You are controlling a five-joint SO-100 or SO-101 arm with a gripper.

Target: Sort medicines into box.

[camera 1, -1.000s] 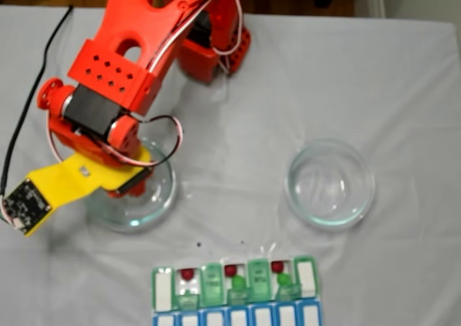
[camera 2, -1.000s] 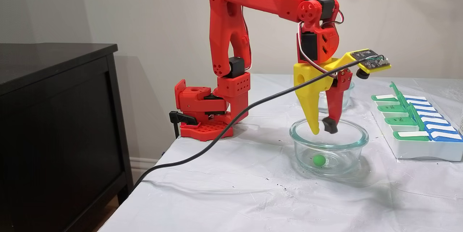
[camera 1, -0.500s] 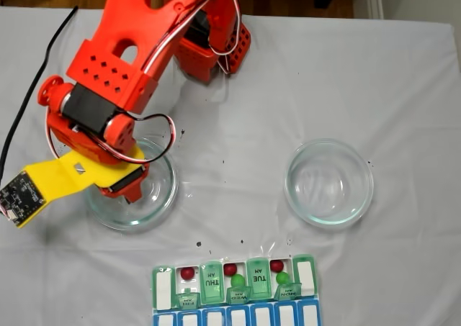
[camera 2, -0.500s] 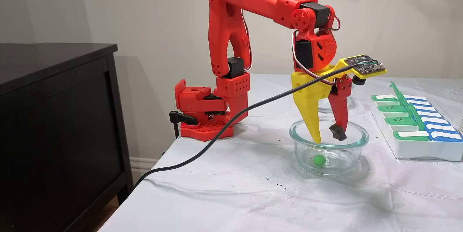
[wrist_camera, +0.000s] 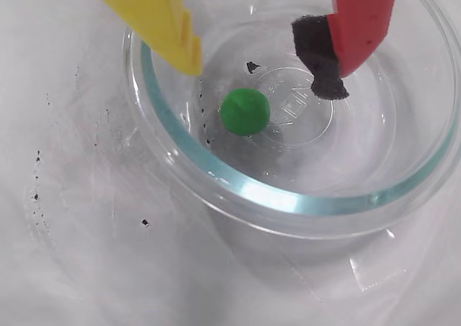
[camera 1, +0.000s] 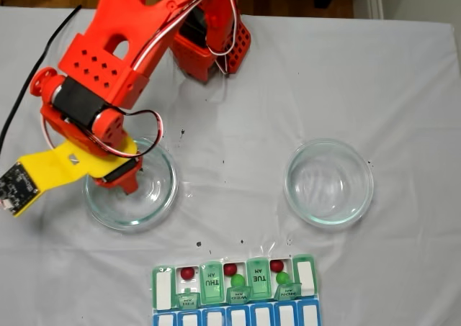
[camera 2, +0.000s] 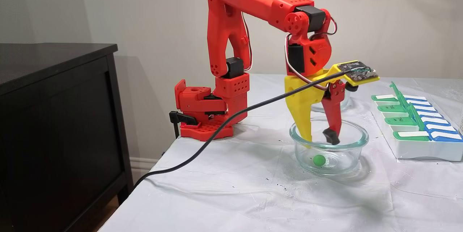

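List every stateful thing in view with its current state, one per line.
gripper: open, fingers lowered into the dish, holding nothing.
glass dish: upright, holds one green ball.
other glass dish: upright, empty.
pill organizer: three green lids open, red and green balls inside.

Setting. A tabletop [camera 2: 235, 196] covered with a wrinkled white cloth bearing small dark specks stands against a plain beige wall [camera 2: 144, 11]. To its left in a fixed view, a dark cabinet [camera 2: 54, 123] stands beside a white baseboard [camera 2: 146, 162]; lighting is soft and even.
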